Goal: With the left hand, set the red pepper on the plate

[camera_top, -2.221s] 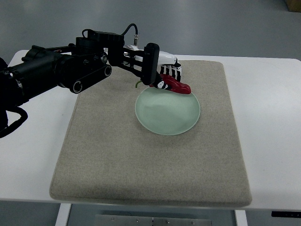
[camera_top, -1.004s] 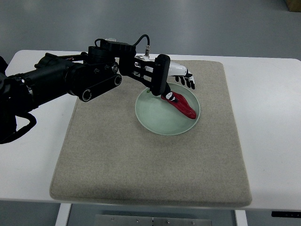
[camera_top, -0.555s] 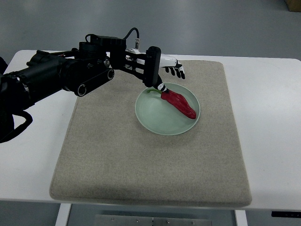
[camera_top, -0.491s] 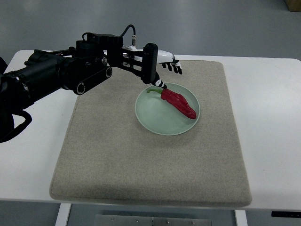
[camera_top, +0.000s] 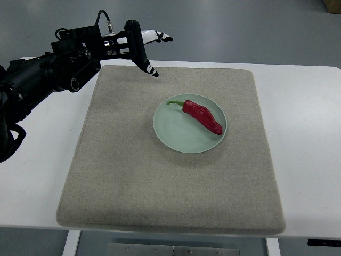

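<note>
The red pepper (camera_top: 203, 116) lies on the pale green plate (camera_top: 181, 136), its green stem pointing left. The plate rests on the beige mat, right of its middle. My left hand (camera_top: 151, 49) is up at the mat's far left corner, well away from the plate, fingers spread and holding nothing. Its black arm comes in from the left edge. No right arm shows.
The beige mat (camera_top: 160, 186) covers most of the white table (camera_top: 309, 160). Grey floor lies beyond the table's far edge.
The left hand let go of the pepper onto the plate, then drew back up and to the left, off the plate. The pepper stays put.
</note>
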You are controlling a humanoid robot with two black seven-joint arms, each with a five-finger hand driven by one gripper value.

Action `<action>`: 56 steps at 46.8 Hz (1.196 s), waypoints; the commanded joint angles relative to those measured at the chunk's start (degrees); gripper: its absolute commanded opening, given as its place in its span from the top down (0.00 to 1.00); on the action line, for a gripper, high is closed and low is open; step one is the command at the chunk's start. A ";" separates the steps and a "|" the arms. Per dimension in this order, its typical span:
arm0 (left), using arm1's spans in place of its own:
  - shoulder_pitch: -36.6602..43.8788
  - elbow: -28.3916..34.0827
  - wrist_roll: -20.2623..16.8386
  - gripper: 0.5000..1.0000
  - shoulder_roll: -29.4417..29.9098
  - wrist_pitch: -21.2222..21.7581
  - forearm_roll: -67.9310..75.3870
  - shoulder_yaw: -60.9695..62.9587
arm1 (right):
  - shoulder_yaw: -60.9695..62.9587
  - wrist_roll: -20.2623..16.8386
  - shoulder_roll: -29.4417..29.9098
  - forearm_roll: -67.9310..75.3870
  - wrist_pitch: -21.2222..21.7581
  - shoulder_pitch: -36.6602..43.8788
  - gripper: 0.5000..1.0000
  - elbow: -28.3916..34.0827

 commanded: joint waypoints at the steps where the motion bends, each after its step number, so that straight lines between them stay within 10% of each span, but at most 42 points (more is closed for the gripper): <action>1: 0.49 1.66 -0.01 0.06 0.00 -0.02 -2.18 0.11 | 0.00 0.02 0.00 0.00 0.00 0.08 0.14 0.01; 45: 2.95 6.49 0.26 0.02 0.88 -0.11 -57.73 -0.07 | 0.00 -0.07 0.00 0.00 0.00 0.08 0.14 0.01; 56: 5.41 6.05 6.93 0.02 0.00 5.42 -70.56 -0.42 | 0.00 0.02 0.00 0.00 0.00 0.08 0.14 0.01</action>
